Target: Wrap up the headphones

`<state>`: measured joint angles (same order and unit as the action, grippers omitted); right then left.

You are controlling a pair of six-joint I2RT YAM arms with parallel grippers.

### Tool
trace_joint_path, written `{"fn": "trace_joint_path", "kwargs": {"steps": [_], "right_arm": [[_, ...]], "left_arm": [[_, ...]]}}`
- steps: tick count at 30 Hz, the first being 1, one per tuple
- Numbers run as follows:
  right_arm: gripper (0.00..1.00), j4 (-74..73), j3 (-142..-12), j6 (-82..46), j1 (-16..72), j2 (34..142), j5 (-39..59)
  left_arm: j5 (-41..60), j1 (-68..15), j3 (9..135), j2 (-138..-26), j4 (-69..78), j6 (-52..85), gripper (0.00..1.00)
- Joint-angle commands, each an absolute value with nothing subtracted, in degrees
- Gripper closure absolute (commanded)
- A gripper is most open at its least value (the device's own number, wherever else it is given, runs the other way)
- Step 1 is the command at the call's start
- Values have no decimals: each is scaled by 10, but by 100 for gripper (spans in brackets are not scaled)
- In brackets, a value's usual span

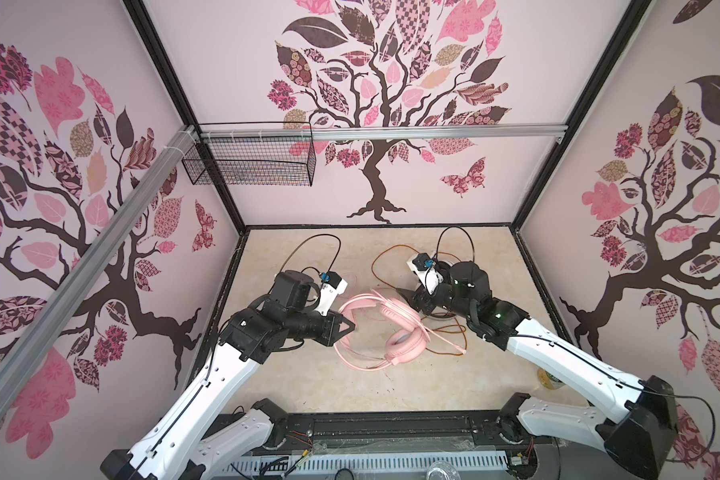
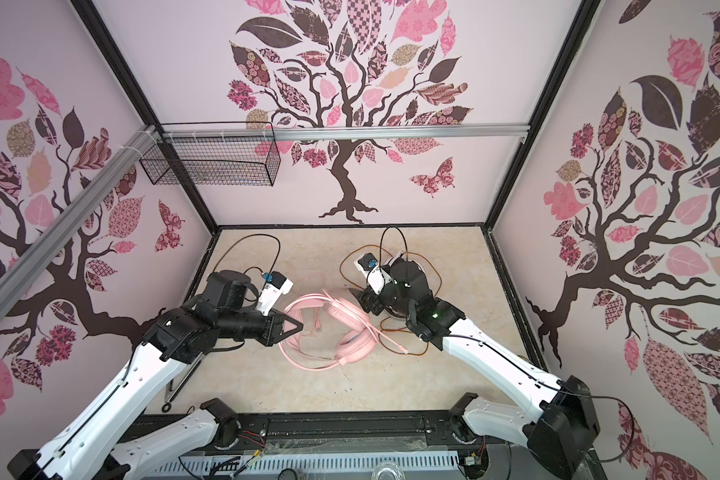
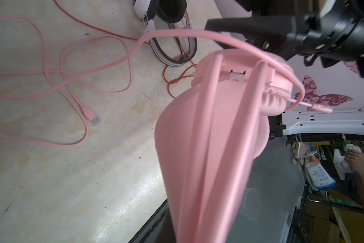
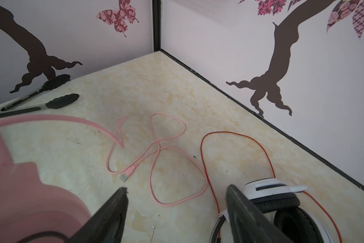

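Observation:
The pink headphones (image 1: 395,328) hang in the air above mid-table in both top views, with their pink cable (image 4: 168,151) looped on the table and ending in a USB plug (image 4: 125,176). My left gripper (image 1: 347,326) is shut on their headband (image 3: 208,147), which fills the left wrist view and hides the jaws. The white headphones with black pads (image 4: 269,189) lie under my right arm, their orange-red cable (image 4: 240,134) curling around them. My right gripper (image 4: 176,189) stands open and empty between the pink ear cup (image 4: 25,199) and the white headset.
Black-tipped tongs (image 4: 40,105) lie near the left wall. A wire basket (image 1: 250,162) hangs on the back-left rail. Walls close the table on three sides. A small yellow-green object (image 1: 551,378) sits by the right wall.

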<state>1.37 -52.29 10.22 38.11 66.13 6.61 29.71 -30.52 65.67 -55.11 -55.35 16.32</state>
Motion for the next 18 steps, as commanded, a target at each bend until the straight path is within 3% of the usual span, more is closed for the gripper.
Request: {"fn": "trace_joint_path", "kwargs": {"steps": [1,4,9,18], "right_arm": [[20,-11,-497,50,381,642,55],[18,-48,-454,-12,359,630,37],[20,-168,-362,-166,270,629,178],[22,-486,-269,-294,296,761,320]], "left_arm": [[359,-278,713,-542,-468,199,100],[338,-266,743,-547,-464,207,100],[306,-264,808,-567,-465,212,100],[209,-264,891,-573,-437,239,100]]}}
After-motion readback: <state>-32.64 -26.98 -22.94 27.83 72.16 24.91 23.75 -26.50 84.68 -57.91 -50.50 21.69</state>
